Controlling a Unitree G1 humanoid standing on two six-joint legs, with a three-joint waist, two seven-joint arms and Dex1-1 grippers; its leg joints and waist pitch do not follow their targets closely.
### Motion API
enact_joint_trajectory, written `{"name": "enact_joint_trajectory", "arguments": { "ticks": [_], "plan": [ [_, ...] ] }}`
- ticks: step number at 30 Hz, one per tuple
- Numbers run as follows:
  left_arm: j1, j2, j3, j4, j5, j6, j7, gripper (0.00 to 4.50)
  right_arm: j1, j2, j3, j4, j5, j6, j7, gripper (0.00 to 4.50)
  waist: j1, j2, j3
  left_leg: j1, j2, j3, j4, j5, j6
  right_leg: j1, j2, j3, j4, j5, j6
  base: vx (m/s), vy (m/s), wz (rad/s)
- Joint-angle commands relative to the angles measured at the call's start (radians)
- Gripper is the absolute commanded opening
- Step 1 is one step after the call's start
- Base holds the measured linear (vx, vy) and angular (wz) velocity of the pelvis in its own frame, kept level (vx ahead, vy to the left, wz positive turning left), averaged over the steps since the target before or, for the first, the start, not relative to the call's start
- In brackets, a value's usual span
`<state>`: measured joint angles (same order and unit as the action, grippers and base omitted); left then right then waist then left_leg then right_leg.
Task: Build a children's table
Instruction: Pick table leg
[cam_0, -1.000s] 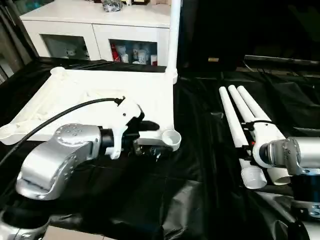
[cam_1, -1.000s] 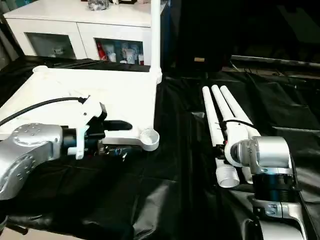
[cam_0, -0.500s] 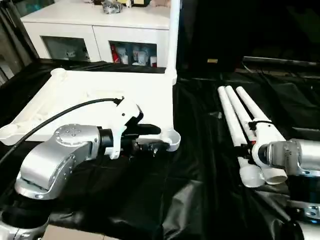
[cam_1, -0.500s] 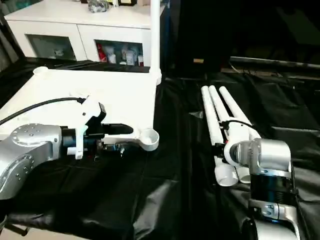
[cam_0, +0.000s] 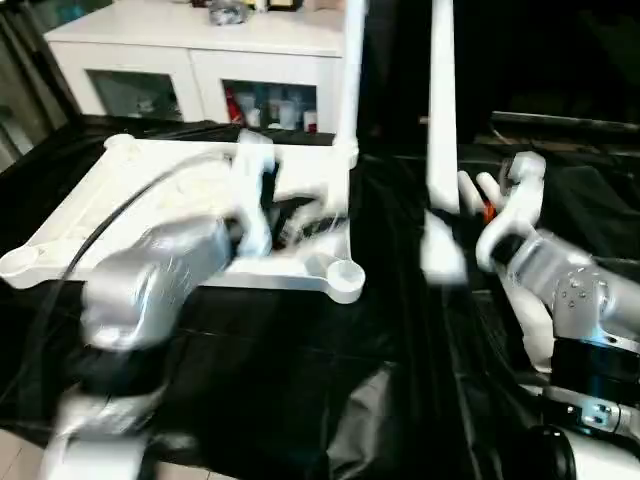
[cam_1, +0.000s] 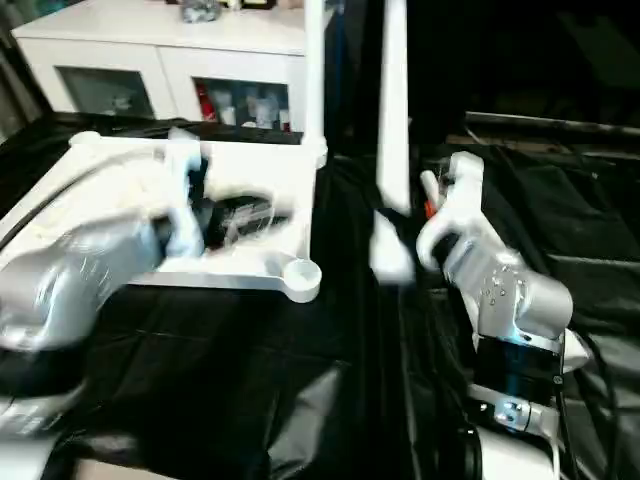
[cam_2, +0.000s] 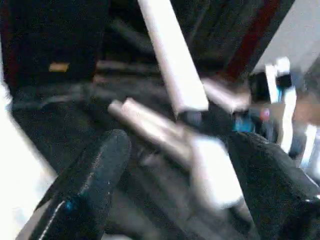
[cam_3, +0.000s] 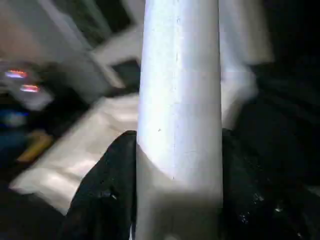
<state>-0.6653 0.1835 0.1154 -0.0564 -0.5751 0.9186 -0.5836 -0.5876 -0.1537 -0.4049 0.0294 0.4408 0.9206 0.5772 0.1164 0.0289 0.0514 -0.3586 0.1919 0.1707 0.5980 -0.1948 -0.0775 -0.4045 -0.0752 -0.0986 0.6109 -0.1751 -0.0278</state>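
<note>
When checking progress, start at the black cloth (cam_0: 300, 380) and find the tabletop (cam_0: 100, 195) lying ribbed side up on its left half. Count one fitted leg (cam_0: 350, 70), upright in the far right corner socket. Count a second leg (cam_0: 440, 100), raised near-vertical just right of the tabletop and clamped between the fingers of the right gripper (cam_3: 177, 195). Look right of it for the spare legs (cam_2: 150, 122), lying side by side on the cloth. Judge the build as roughly one quarter done: three legs left to seat.

Note the left gripper (cam_2: 175, 165) over the tabletop's near right area, jaws spread and empty.

Inspect the open sockets: near right socket (cam_0: 343, 270), near left socket (cam_0: 18, 262) and far left socket (cam_0: 118, 143), each unfilled. Disregard the white cabinet (cam_0: 200, 50) at the far side (small bottles (cam_0: 265, 100) behind its glass doors, not part of the task).
</note>
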Motion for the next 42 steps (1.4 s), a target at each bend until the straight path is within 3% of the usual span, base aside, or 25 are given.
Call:
{"name": "enact_joint_trajectory", "arguments": {
  "ticks": [1,2,3,6,13,17,19,20,28,35,38,42],
  "plan": [
    [-0.028,-0.024,0.041,0.038,-0.033,0.017,0.032,4.04,0.017,0.001,0.007,-0.042,0.039,-0.014,0.041,1.86,0.006,-0.017,-0.075,-0.004,0.021,-0.005,-0.056,-0.039,0.053,0.065,-0.063,0.051,-0.069,-0.195,-0.145,0.0,0.0,0.0],
    [-0.044,-0.038,0.056,0.058,-0.035,0.017,0.048,4.14,0.027,0.001,0.017,-0.058,0.05,-0.015,0.057,1.86,0.005,-0.029,-0.075,-0.006,0.019,-0.002,-0.055,-0.035,0.057,0.067,-0.063,0.051,-0.072,-0.197,-0.138,0.0,0.0,0.0],
    [-0.06,-0.051,0.068,0.077,-0.037,0.015,0.062,4.27,0.034,0.001,0.024,-0.071,0.062,-0.011,0.072,1.86,0.009,-0.023,-0.074,-0.006,0.02,-0.004,-0.056,-0.037,0.058,0.066,-0.064,0.05,-0.073,-0.218,-0.129,0.0,0.0,0.0],
    [-0.104,-0.095,0.109,0.129,-0.058,0.017,0.115,4.47,0.073,-0.014,0.09,-0.098,0.079,-0.055,0.135,1.86,0.012,-0.024,-0.075,-0.007,0.022,-0.005,-0.055,-0.032,0.056,0.067,-0.066,0.05,-0.078,-0.232,-0.106,0.0,0.0,0.0],
    [-0.133,-0.144,0.11,0.19,-0.08,0.015,0.141,4.5,0.11,-0.027,0.21,-0.128,0.056,-0.089,0.198,1.86,0.016,-0.024,-0.074,-0.01,0.023,-0.007,-0.055,-0.033,0.057,0.065,-0.066,0.05,-0.079,-0.24,-0.101,0.0,0.0,0.0],
    [-0.132,-0.16,0.098,0.203,-0.069,0.013,0.152,4.5,0.129,-0.026,0.27,-0.149,0.045,-0.108,0.209,1.86,0.024,-0.019,-0.074,-0.007,0.025,-0.008,-0.055,-0.041,0.051,0.062,-0.068,0.05,-0.08,-0.24,-0.103,0.0,0.0,0.0],
    [-0.132,-0.166,0.106,0.198,-0.083,0.022,0.16,4.5,0.136,-0.031,0.297,-0.149,0.039,-0.125,0.207,1.86,0.026,-0.022,-0.074,-0.009,0.026,-0.009,-0.056,-0.04,0.047,0.064,-0.068,0.051,-0.077,-0.227,-0.106,0.0,0.0,0.0],
    [-0.131,-0.167,0.108,0.193,-0.09,0.027,0.161,4.22,0.137,-0.031,0.305,-0.145,0.035,-0.132,0.205,1.86,0.027,-0.022,-0.073,-0.008,0.026,-0.009,-0.056,-0.047,0.046,0.063,-0.068,0.05,-0.079,-0.235,-0.105,0.0,0.0,0.0],
    [-0.128,-0.166,0.138,0.186,-0.115,0.036,0.196,3.71,0.13,-0.033,0.349,-0.119,0.017,-0.176,0.189,1.86,0.03,-0.021,-0.073,-0.009,0.026,-0.01,-0.057,-0.055,0.042,0.063,-0.069,0.051,-0.079,-0.245,-0.096,0.0,0.0,0.0],
    [-0.118,-0.154,0.143,0.182,-0.124,0.041,0.204,2.89,0.122,-0.034,0.354,-0.106,0.02,-0.193,0.179,1.86,0.029,-0.022,-0.072,-0.009,0.026,-0.01,-0.058,-0.053,0.044,0.062,-0.069,0.051,-0.079,-0.241,-0.1,0.0,0.0,0.0],
    [-0.116,-0.152,0.146,0.179,-0.127,0.043,0.206,2.82,0.12,-0.036,0.355,-0.101,0.021,-0.198,0.179,1.86,0.029,-0.021,-0.072,-0.009,0.027,-0.01,-0.058,-0.058,0.042,0.062,-0.07,0.051,-0.079,-0.243,-0.101,0.0,0.0,0.0],
    [-0.116,-0.152,0.149,0.178,-0.128,0.042,0.21,2.4,0.12,-0.039,0.359,-0.097,0.024,-0.203,0.178,1.86,0.029,-0.022,-0.071,-0.009,0.027,-0.01,-0.059,-0.061,0.041,0.063,-0.07,0.051,-0.08,-0.249,-0.097,0.0,0.0,0.0]
  ]
}}
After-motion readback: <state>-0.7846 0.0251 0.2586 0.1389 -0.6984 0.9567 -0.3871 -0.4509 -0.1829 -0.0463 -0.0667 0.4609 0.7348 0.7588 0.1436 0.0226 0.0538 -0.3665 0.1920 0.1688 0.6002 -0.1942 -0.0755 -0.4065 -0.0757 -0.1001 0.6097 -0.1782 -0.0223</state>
